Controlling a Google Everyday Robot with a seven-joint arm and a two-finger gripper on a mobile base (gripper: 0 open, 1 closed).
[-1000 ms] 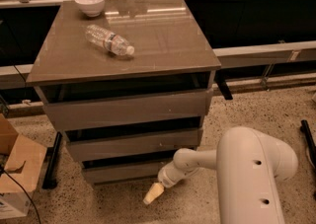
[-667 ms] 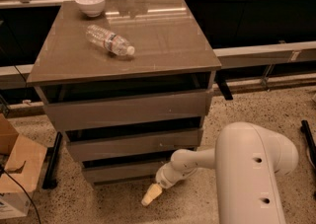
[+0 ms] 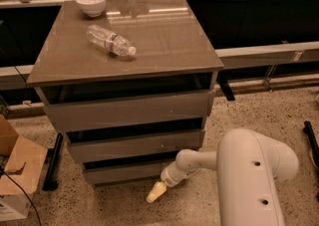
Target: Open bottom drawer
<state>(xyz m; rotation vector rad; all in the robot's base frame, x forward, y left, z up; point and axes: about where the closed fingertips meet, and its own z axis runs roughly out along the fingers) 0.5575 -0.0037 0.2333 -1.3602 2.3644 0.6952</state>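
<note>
Cream gripper (image 3: 156, 191) of yours hangs low over the speckled floor (image 3: 249, 115), tip pointing down-left, just in front of the bottom drawer (image 3: 124, 172), near its right end. Released or clenched, can't tell. White arm (image 3: 199, 160) runs right from it. Bottom drawer is the lowest of three in the grey-brown cabinet (image 3: 149, 56), with a dark gap above its front. On top: plastic bottle (image 3: 110, 41) lying down, white bowl (image 3: 91, 4) back left. Cardboard box (image 3: 17, 170) on the floor at left.
</note>
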